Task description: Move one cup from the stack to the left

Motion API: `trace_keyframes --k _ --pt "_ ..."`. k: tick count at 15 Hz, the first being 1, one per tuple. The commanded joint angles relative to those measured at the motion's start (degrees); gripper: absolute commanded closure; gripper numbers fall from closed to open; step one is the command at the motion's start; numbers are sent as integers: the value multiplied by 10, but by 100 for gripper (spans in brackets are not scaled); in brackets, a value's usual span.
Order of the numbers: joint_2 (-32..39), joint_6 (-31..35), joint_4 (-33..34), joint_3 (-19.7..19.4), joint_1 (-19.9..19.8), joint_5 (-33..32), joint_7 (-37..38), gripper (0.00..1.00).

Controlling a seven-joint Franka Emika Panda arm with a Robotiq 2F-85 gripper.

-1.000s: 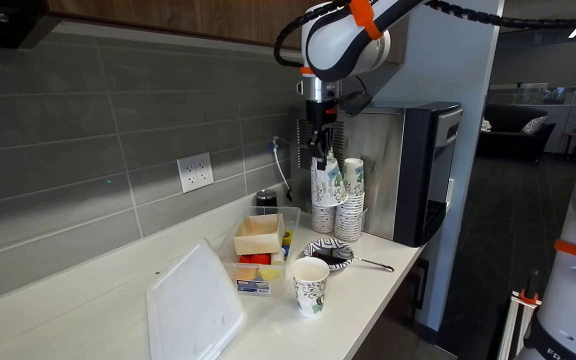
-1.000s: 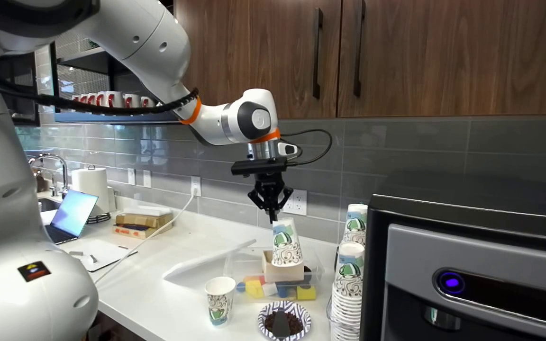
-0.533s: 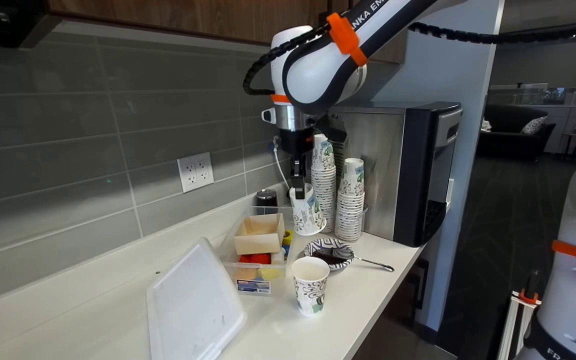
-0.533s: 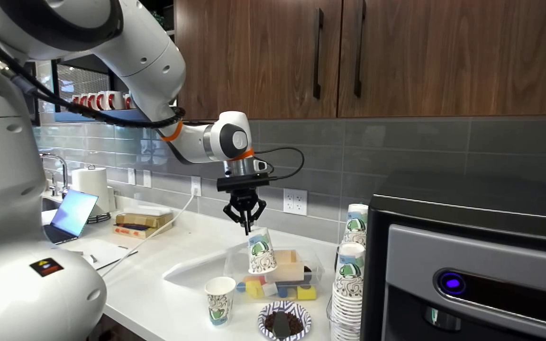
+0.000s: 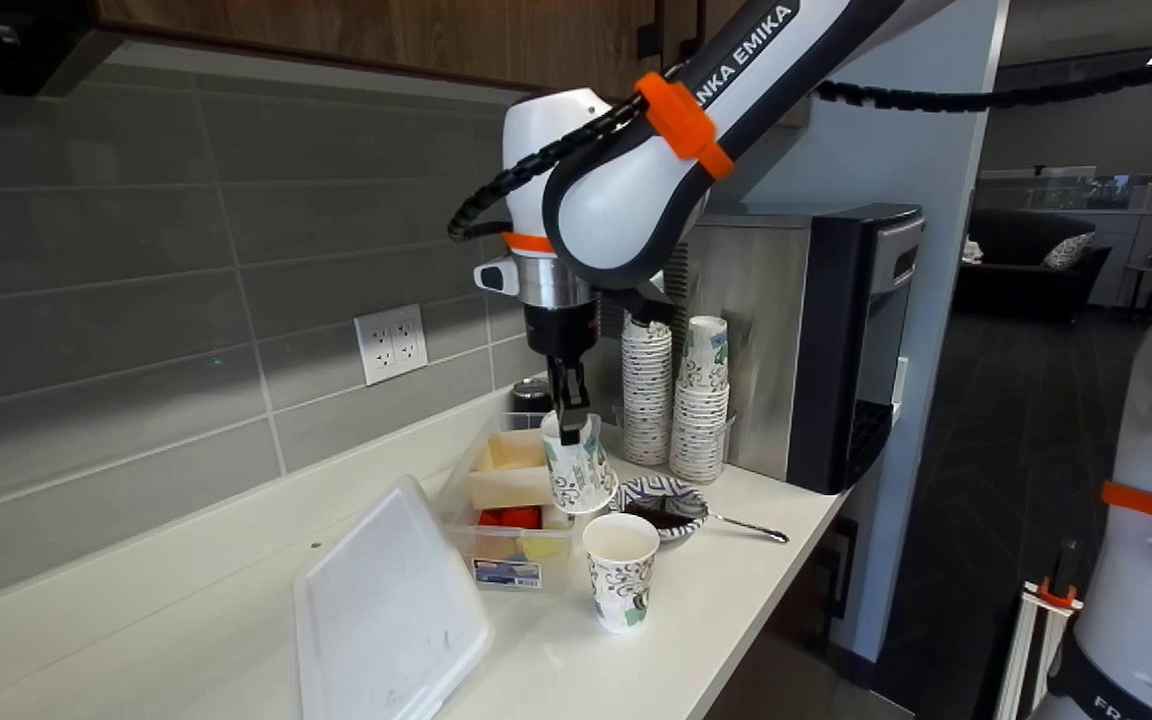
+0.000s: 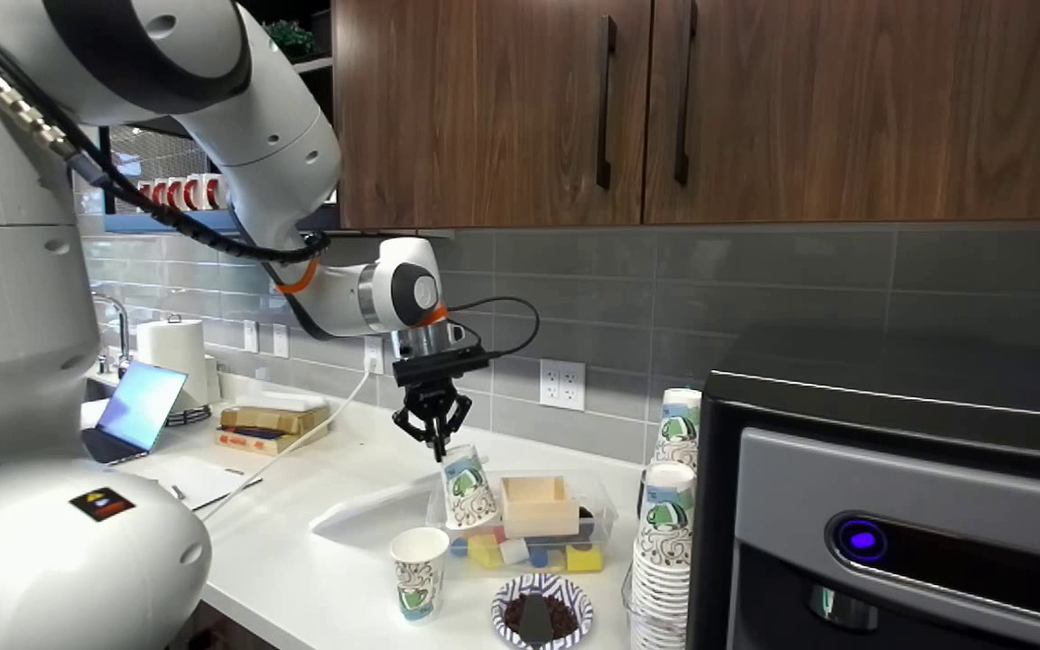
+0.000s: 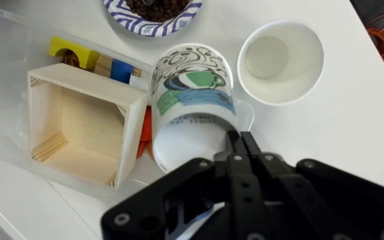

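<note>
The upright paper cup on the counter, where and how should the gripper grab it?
Probably by the rim of the upright cup, from straight above: its open mouth faces up, so one jaw could go inside, one outside. The gripper must first release the upside-down cup.

In an exterior view, the gripper (image 5: 570,434) has travelled toward seven o'clock, away from the stacked cups (image 5: 699,425); in an exterior view, the cup (image 6: 469,492) it holds has shifted toward eight o'clock.
</note>
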Motion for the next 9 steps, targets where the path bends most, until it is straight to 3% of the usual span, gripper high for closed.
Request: trace_keyframes --k 1,9 --pt "18 -1 6 14 14 -8 -31 99" --pt "33 -109 40 58 44 -8 -18 99"
